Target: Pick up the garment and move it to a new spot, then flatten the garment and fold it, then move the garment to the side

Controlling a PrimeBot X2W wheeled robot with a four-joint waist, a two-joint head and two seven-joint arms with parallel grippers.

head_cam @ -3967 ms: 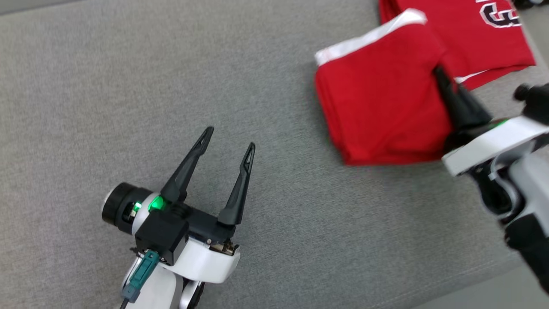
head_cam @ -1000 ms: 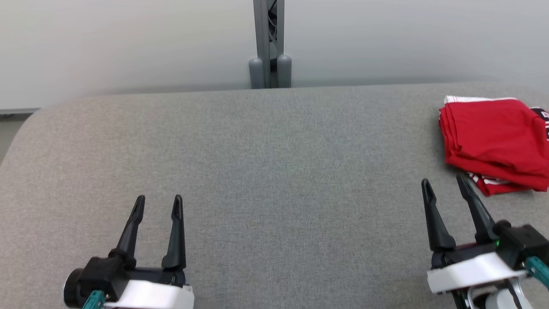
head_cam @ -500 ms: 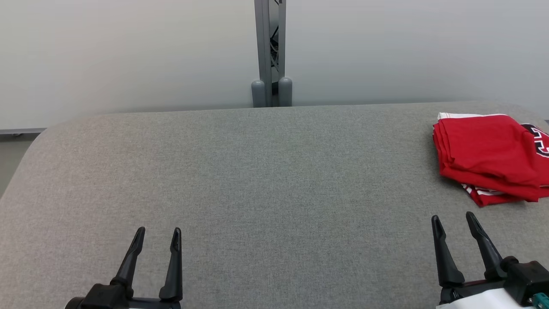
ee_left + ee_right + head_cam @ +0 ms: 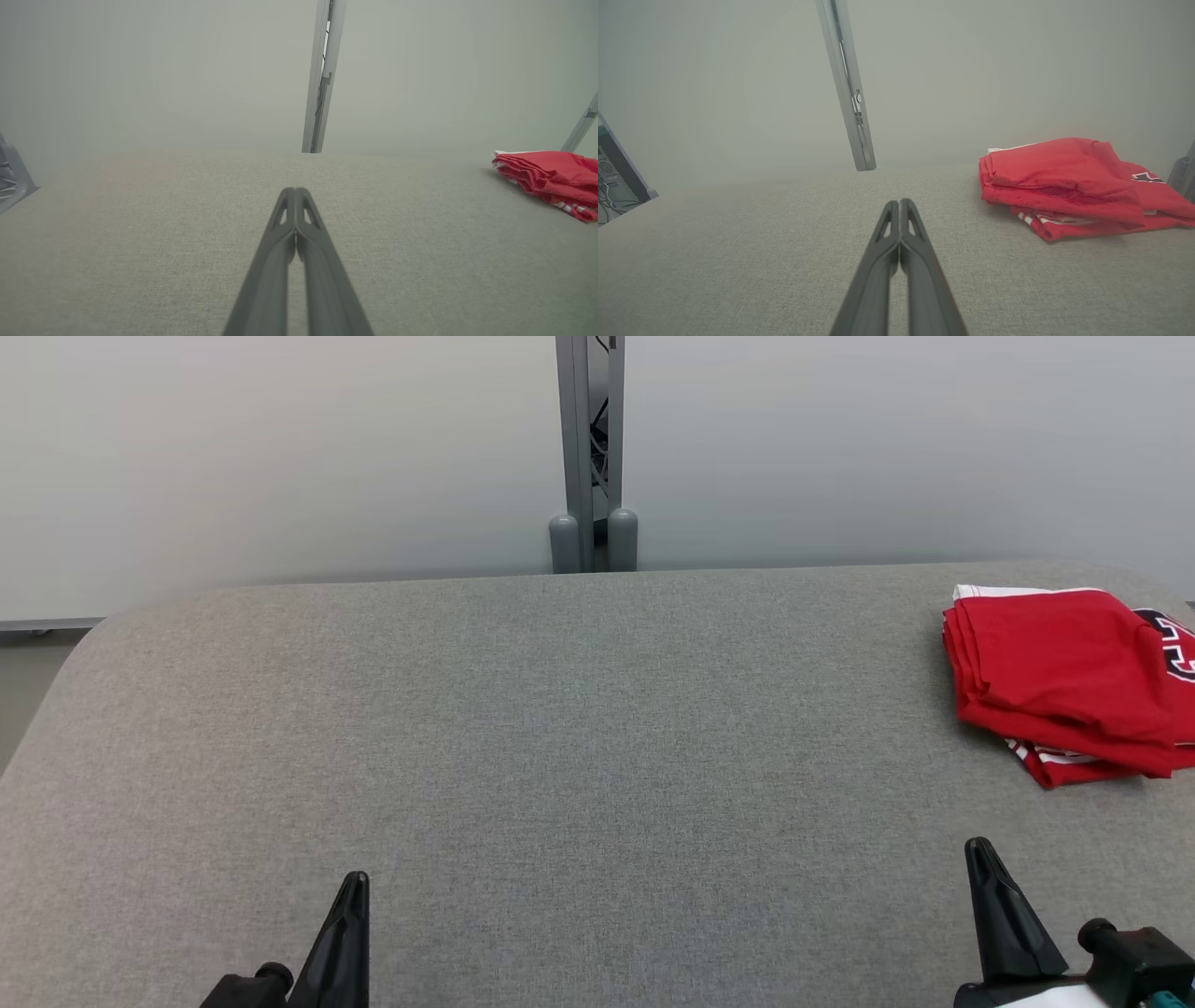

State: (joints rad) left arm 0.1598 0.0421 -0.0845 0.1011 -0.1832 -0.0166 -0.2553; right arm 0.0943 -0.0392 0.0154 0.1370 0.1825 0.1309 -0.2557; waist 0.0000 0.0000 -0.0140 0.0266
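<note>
The red garment (image 4: 1064,677) with white trim and dark lettering lies folded at the far right of the grey padded table (image 4: 579,747); it shows too in the left wrist view (image 4: 551,179) and the right wrist view (image 4: 1064,186). My left gripper (image 4: 353,889) is shut and empty at the lower left, low over the table, its fingers pressed together (image 4: 295,192). My right gripper (image 4: 980,854) is shut and empty at the lower right, a short way in front of the garment and apart from it, fingertips touching (image 4: 900,203).
A grey metal post (image 4: 590,448) stands behind the table's far edge against a pale wall. The table's rounded left corner (image 4: 84,635) drops to the floor. Dark equipment with cables (image 4: 616,172) stands off to the left.
Both grippers have gone from open to shut and drawn back toward the bottom edge. The garment lies where it was half a second ago.
</note>
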